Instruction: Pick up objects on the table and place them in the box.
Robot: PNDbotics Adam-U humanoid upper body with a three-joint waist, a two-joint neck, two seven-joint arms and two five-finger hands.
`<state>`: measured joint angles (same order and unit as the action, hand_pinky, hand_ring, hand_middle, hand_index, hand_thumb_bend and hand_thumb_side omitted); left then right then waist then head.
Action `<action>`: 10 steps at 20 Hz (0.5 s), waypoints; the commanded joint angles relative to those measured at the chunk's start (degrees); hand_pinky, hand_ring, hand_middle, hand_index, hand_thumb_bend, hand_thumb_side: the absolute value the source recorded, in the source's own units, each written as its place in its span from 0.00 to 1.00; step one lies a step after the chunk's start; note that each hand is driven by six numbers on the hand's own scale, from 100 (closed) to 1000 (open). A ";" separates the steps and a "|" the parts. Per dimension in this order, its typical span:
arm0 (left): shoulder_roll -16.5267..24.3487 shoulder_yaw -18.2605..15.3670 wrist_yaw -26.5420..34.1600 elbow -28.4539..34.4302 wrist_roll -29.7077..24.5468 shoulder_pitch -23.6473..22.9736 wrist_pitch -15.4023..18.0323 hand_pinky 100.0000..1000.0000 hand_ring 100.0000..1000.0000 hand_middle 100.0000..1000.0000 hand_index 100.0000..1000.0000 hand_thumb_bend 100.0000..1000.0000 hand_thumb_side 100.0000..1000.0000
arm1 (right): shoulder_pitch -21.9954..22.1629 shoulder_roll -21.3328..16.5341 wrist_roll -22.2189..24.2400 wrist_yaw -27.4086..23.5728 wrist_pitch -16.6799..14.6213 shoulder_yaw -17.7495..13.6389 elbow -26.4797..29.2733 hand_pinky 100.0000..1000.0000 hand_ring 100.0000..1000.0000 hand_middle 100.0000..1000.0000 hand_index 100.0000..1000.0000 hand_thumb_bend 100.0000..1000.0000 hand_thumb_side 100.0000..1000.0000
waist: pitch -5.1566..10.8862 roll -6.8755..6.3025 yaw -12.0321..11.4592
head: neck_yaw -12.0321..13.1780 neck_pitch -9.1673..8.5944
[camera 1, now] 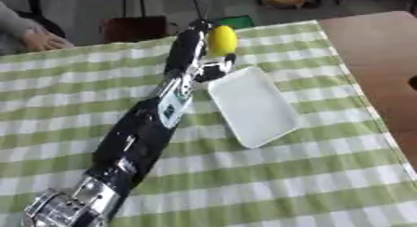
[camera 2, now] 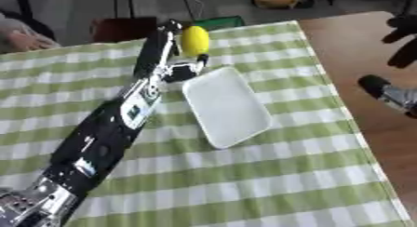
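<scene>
My left arm reaches from the lower left corner up across the green checked tablecloth. At its far end my left hand is curled round a yellow rounded object, holding it just past the far end of the box, above the cloth. The box is a shallow white rectangular tray lying at an angle in the middle of the table, with nothing in it. A dark and silver part that looks like my right hand shows at the right edge over the brown surface; its shape is unclear.
Bare brown tabletop runs along the right beside the cloth. A person's hand rests at the far left edge. A dark red box and a green thing stand behind the table's far edge.
</scene>
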<state>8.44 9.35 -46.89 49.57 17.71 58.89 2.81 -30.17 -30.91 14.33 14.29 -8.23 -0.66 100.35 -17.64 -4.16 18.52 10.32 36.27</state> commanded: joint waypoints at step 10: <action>6.98 10.92 2.88 9.03 -19.27 -0.87 6.11 0.39 0.37 0.53 0.65 0.11 0.12 | 0.33 -0.97 -0.13 -0.34 -0.13 -0.71 0.63 0.49 0.50 0.63 0.84 0.53 0.37 | 2.79 0.83 -1.28 | -1.63 0.77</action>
<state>13.97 19.34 -44.46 57.03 0.39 57.10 8.26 -29.24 -30.91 14.29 14.29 -8.26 -0.69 100.33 -16.29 -4.01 17.20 8.91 36.80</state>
